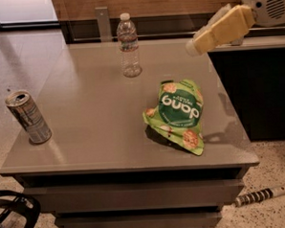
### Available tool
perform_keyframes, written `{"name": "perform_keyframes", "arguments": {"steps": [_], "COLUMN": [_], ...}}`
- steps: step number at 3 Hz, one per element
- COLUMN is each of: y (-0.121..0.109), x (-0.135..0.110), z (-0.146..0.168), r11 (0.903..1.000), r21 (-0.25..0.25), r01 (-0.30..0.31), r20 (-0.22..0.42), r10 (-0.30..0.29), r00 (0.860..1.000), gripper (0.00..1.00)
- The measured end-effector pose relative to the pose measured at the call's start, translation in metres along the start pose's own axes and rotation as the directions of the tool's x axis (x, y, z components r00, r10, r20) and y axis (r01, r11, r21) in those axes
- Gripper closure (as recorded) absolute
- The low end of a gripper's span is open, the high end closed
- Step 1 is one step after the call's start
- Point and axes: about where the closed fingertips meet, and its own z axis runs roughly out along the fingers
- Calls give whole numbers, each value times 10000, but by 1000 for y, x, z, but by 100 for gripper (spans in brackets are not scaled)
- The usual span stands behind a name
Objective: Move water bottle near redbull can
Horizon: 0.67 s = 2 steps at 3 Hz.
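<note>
The water bottle (129, 45) stands upright at the far middle of the grey table (94, 113); it is clear and ribbed, with a white cap and a thin reddish label band. The redbull can (28, 117) stands near the table's left front edge, silver-grey, pull-tab top showing. My gripper (192, 48) reaches in from the upper right on a cream-coloured arm, above the table's far right part, well to the right of the bottle and apart from it. It holds nothing that I can see.
A green snack bag (178, 115) lies flat on the right half of the table, between the gripper and the front edge. A wooden wall and a dark counter (255, 81) stand behind and to the right. A striped object (260, 196) lies on the floor.
</note>
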Motion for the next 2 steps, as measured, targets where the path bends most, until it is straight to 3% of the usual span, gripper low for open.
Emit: {"name": "perform_keyframes", "arguments": {"steps": [1,2], "y": [-26,-26], "x": [15,15], "z": [36,36], "r11": [9977,9977], "r21": [-220,-220], "r01": [-641,-640], "r20": [258,258], "r10": [646,645], "r00": [9976,9976], "gripper": [0,0]}}
